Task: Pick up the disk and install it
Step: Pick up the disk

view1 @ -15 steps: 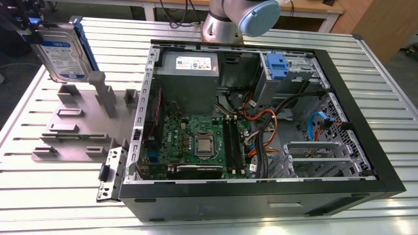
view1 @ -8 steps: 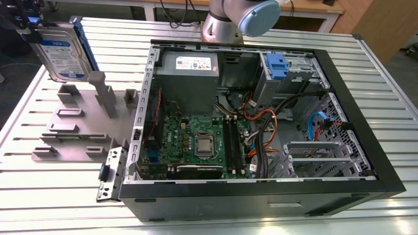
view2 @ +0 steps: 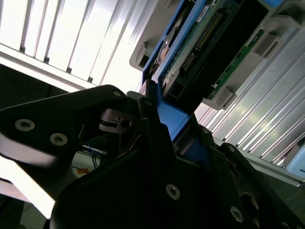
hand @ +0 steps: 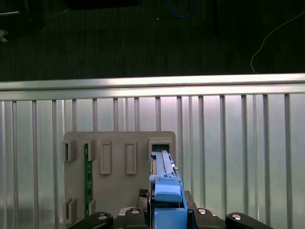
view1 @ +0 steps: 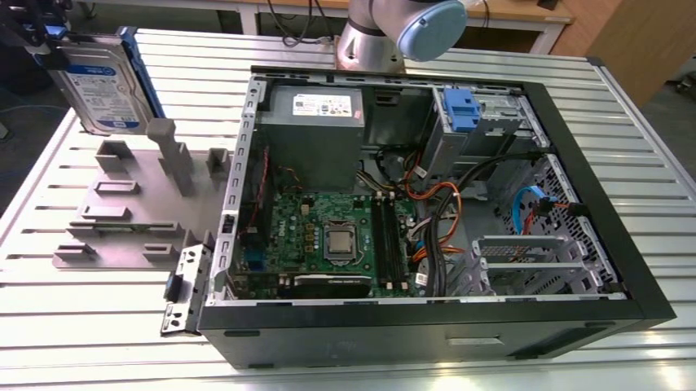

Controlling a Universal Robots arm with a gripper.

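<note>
Gripper (hand: 167,213) clamps shut on the blue-framed, silver rectangular disk (view1: 103,85), upright above the grey slotted fixture (view1: 120,216) at the exterior view's far left. Gripped by its thin edge, it might pivot or slip.

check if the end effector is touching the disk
Touching. In the second wrist view the end effector has its black fingers pressed on both sides of the blue carrier edge of the disk, with no gap.
</note>
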